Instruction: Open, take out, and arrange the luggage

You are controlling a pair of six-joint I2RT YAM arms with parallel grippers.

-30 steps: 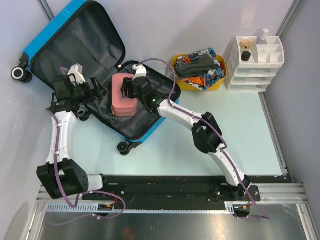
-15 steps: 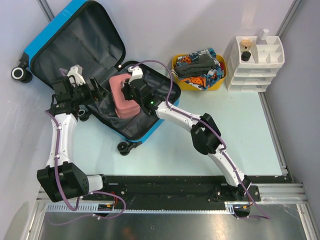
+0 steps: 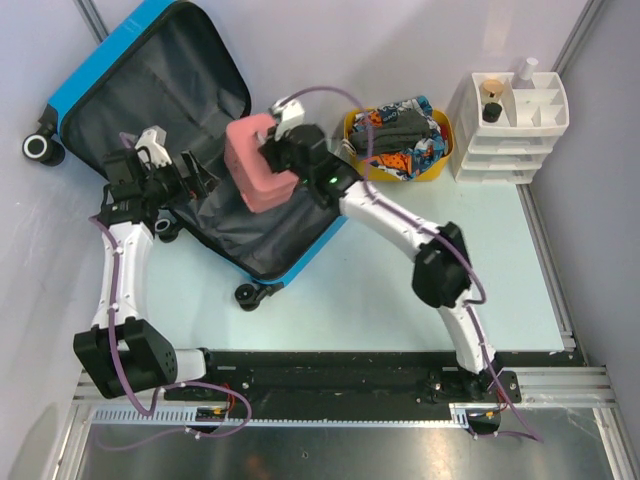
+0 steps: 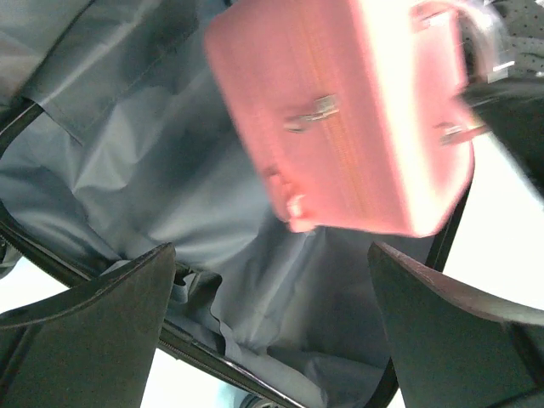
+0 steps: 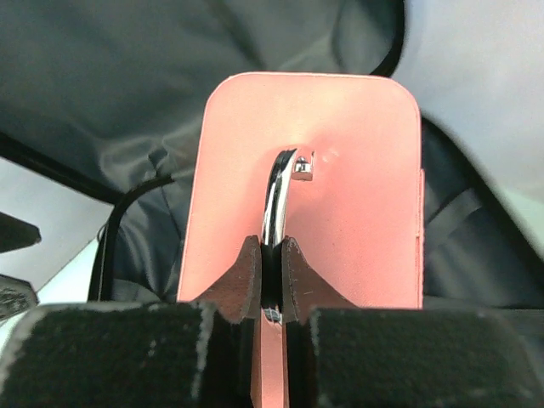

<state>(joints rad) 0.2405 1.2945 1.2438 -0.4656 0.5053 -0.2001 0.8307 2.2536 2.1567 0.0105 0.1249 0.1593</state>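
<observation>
Right gripper (image 5: 272, 248), pinching the metal handle (image 5: 277, 183) of the small pink boxy case (image 3: 258, 168), should carry it level, clear of the bright-blue hard-shell suitcase (image 3: 138, 27); left gripper (image 3: 197, 177) gapes empty.

blue luggage (image 3: 170, 85) lies open, grey lining showing.

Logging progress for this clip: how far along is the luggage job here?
Done: the luggage lies open. In hand: the right gripper is shut on the metal handle of the pink case, holding it over the open half; the left gripper hangs open beside it. Left: setting the case down outside and arranging it.
</observation>
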